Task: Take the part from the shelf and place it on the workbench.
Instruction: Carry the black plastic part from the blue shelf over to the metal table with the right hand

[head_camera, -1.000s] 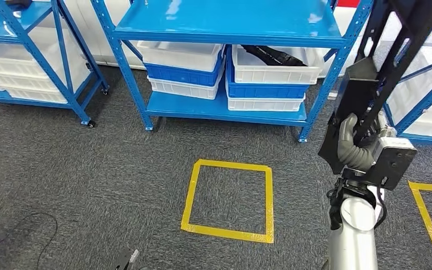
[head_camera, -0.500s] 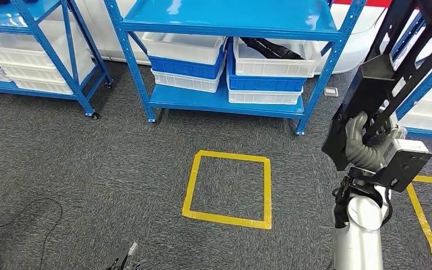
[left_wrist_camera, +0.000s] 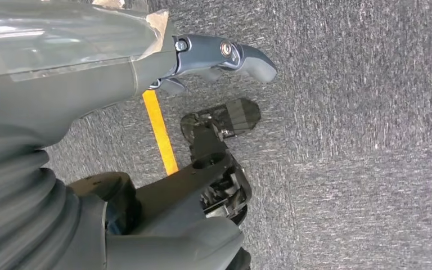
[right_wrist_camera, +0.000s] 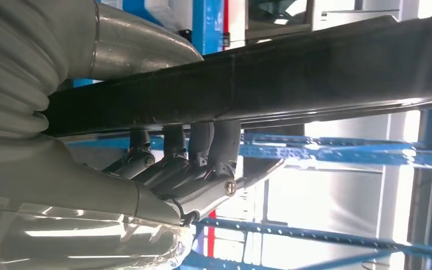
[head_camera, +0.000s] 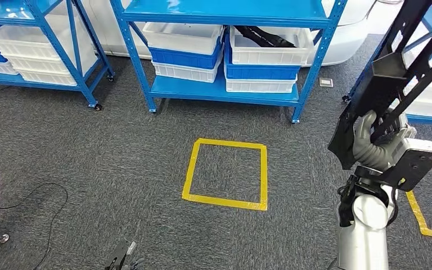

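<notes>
- Right hand gripping the part, a long black frame held upright at the right; fingers wrapped round its bar.
- Shelf with white and blue bins now farther off and higher in the head view than a second ago: whole scene shifted, so backing away, pickup done.
- Left hand hanging over carpet, apparently holding nothing; spread hard to judge.
- Still to find: the tabletop.

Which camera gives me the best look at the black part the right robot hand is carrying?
The head view: it shows the part as a long black frame rising from the right robot hand, thumb around it. The right wrist view shows one close dark bar of it across the fingers. The left wrist view looks at the carpet.
</notes>
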Available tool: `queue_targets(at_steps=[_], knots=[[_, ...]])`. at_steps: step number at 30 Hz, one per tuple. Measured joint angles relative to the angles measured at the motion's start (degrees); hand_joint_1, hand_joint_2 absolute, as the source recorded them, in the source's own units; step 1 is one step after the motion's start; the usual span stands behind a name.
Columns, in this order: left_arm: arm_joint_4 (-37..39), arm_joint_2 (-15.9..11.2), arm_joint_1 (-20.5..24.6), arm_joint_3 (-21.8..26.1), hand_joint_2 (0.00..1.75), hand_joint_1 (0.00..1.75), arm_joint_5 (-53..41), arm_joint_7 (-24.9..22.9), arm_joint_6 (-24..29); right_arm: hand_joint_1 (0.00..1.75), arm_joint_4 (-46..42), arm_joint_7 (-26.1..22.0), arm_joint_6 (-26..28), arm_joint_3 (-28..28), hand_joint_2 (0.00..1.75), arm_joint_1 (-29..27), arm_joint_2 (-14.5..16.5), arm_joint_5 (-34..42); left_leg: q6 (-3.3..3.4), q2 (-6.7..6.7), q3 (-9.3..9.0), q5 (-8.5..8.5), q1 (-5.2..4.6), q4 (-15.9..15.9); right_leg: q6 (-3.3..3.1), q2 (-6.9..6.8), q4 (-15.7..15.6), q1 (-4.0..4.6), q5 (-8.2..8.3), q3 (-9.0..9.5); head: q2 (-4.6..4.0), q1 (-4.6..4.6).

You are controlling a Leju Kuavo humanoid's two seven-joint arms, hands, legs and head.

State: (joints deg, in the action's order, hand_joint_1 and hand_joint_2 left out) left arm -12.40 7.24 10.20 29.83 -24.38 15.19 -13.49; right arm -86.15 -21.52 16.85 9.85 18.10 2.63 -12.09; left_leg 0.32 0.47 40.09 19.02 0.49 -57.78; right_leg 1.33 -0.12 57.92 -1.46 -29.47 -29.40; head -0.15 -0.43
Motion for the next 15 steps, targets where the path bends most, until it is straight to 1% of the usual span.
queue_targets(at_steps=[1, 2, 3, 4, 5, 6, 7, 8, 9, 10, 11, 12, 13, 15], knots=[[0.0, -0.1, 0.0, 0.0, 1.75, 0.00, 0.0, 0.1, 0.0, 1.75, 0.0, 0.0, 0.0, 0.0, 1.75, 0.2, -0.1, 0.1, -0.27, -0.03, 0.59, 2.02, 0.14, -1.4, -0.67, -0.06, 0.0, -0.13, 0.72, -0.60, 0.00, -0.01], [0.0, -0.1, 0.0, 0.0, 1.75, 0.00, 0.1, 0.3, -0.1, 1.75, 0.1, 0.0, 0.1, 0.0, 1.75, 0.3, -0.1, 0.2, -0.50, -0.07, 1.38, 5.09, 0.23, -4.1, -1.18, -0.09, 0.0, -0.18, 1.53, -1.27, 0.00, -0.02], [0.0, -0.1, 0.0, 0.0, 1.75, 0.00, 0.1, 0.4, -0.2, 1.75, 0.1, 0.0, 0.1, 0.0, 1.75, 0.5, -0.2, 0.2, -0.70, -0.09, 2.24, 8.48, 0.23, -7.8, -1.47, -0.08, 0.1, -0.08, 2.33, -2.05, 0.00, -0.05], [0.0, -0.1, 0.1, 0.0, 1.75, 0.00, 0.2, 0.6, -0.3, 1.75, 0.1, 0.0, 0.1, 0.0, 1.75, 0.6, -0.2, 0.3, -0.85, -0.11, 2.96, 11.13, 0.24, -12.0, -1.60, -0.08, 0.1, 0.01, 3.11, -2.97, 0.00, -0.04], [0.0, -0.1, 0.1, 0.0, 1.75, 0.00, 0.4, 0.8, -0.3, 1.75, 0.2, 0.0, 0.1, 0.0, 1.75, 0.6, -0.2, 0.3, -0.92, -0.11, 3.33, 12.45, 0.24, -15.5, -1.61, -0.06, 0.2, 0.10, 3.76, -3.84, 0.00, -0.04], [0.0, -0.1, 0.1, 0.0, 1.75, 0.00, 0.5, 1.0, -0.5, 1.75, 0.3, 0.0, 0.2, 0.0, 1.75, 0.6, -0.3, 0.3, -0.86, -0.12, 3.00, 12.27, 0.24, -17.5, -1.58, -0.06, 0.2, 0.18, 4.37, -4.69, 0.00, -0.04], [0.0, -0.1, 0.2, 0.0, 1.75, 0.00, 0.7, 1.3, -0.6, 1.75, 0.3, 0.0, 0.3, 0.0, 1.75, 0.6, -0.3, 0.3, -0.68, -0.16, 1.79, 11.07, 0.23, -17.5, -1.51, -0.05, 0.2, 0.26, 4.95, -5.49, 0.00, -0.03], [0.0, -0.2, 0.2, 0.0, 1.75, 0.00, 0.9, 1.5, -0.8, 1.75, 0.4, 0.0, 0.4, 0.0, 1.75, 0.7, -0.4, 0.4, -0.36, -0.21, -0.33, 9.49, 0.20, -15.5, -1.40, -0.03, 0.2, 0.33, 5.48, -6.19, 0.00, -0.04], [0.0, -0.2, 0.2, 0.0, 1.75, 0.00, 1.0, 1.7, -0.9, 1.75, 0.4, 0.0, 0.6, 0.0, 1.75, 0.7, -0.4, 0.5, 0.11, -0.31, -3.34, 8.56, 0.11, -12.0, -1.26, -0.04, 0.2, 0.37, 6.08, -6.77, 0.00, -0.05], [0.0, -0.3, 0.3, 0.0, 1.75, 0.00, 1.2, 1.9, -1.1, 1.75, 0.4, 0.0, 0.8, -0.1, 1.75, 0.7, -0.5, 0.5, 0.59, -0.40, -6.69, 8.78, -0.04, -7.6, -1.03, -0.06, 0.2, 0.49, 6.58, -7.20, 0.00, -0.02], [0.0, -0.4, 0.5, 0.0, 1.75, 0.00, 1.3, 2.1, -1.3, 1.75, 0.4, -0.1, 0.9, -0.1, 1.75, 0.7, -0.6, 0.6, 0.92, -0.43, -9.38, 9.59, -0.23, -3.8, -0.71, -0.12, 0.1, 0.55, 7.06, -7.46, 0.00, -0.02], [-0.1, -0.4, 0.6, 0.0, 1.75, 0.00, 1.5, 2.2, -1.4, 1.75, 0.4, -0.2, 1.1, -0.1, 1.75, 0.8, -0.7, 0.7, 1.19, -0.46, -11.04, 10.58, -0.48, -1.0, -0.34, -0.21, 0.1, 0.53, 7.49, -7.58, 0.00, 0.00], [-0.1, -0.5, 0.7, 0.0, 1.75, 0.00, 1.6, 2.3, -1.5, 1.75, 0.4, -0.3, 1.3, -0.1, 1.75, 0.7, -0.8, 0.8, 1.36, -0.43, -11.63, 11.12, -0.73, 0.5, 0.11, -0.30, 0.0, 0.49, 7.90, -7.64, 0.00, -0.01], [-0.1, -0.4, 0.8, 0.0, 1.75, 0.00, 1.6, 2.3, -1.6, 1.75, 0.4, -0.6, 1.5, -0.1, 1.75, 0.6, -1.0, 1.0, 1.89, -0.27, -11.24, 10.29, -0.77, 1.3, 0.79, -0.38, 0.0, 0.40, 8.37, -7.94, 0.00, -0.02]])
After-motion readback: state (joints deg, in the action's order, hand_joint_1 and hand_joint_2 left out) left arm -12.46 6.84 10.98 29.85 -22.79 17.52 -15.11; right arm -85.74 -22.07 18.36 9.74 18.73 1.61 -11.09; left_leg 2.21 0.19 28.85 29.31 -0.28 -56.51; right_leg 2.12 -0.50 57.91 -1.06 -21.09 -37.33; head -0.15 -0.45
